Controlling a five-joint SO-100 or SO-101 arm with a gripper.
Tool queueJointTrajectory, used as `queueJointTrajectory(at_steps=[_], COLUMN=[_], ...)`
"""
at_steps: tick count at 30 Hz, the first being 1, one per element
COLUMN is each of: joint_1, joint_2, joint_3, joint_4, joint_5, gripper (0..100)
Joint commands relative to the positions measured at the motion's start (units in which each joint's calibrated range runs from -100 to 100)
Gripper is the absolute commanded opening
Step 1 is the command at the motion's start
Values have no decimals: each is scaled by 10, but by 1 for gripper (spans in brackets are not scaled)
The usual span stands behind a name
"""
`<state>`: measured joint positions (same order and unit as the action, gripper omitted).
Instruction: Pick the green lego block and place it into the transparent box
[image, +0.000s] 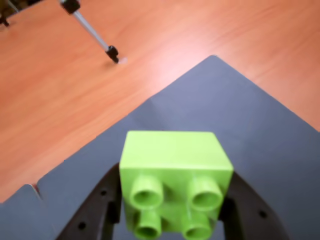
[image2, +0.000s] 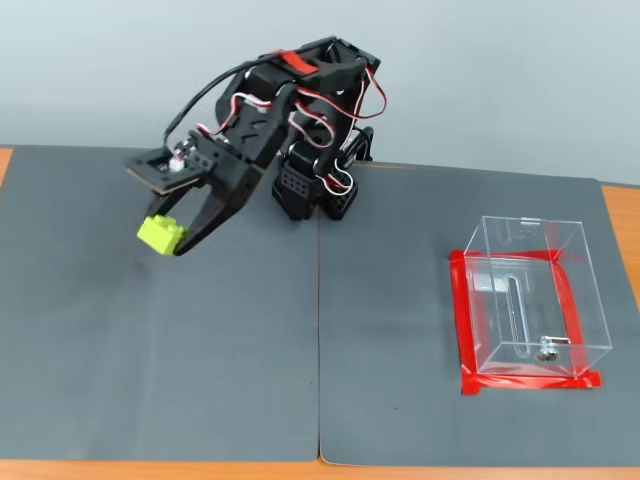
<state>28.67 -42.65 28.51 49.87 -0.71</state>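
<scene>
The green lego block (image: 175, 180) (image2: 161, 234) is a lime brick with four round studs, held between the black fingers of my gripper (image: 172, 210) (image2: 172, 238), which is shut on it. In the fixed view the block hangs above the left half of the dark grey mat (image2: 200, 350), tilted so its studs face the wrist camera. The transparent box (image2: 530, 300) stands far to the right on the mat, with red tape (image2: 470, 380) around its base and a small metal piece (image2: 547, 350) inside. It lies outside the wrist view.
The arm's black base (image2: 315, 190) sits at the back middle of the mat. In the wrist view a thin metal tripod leg (image: 95, 35) stands on the orange wooden table (image: 75, 100) beyond the mat's corner (image: 212, 57).
</scene>
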Motion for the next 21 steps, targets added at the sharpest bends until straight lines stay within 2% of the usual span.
queueJointTrajectory(at_steps=[1, 21], joint_1=[-97, -433], joint_2=[-52, -55], joint_3=[-3, -12], joint_4=[1, 1], joint_5=[0, 1], gripper=[10, 10])
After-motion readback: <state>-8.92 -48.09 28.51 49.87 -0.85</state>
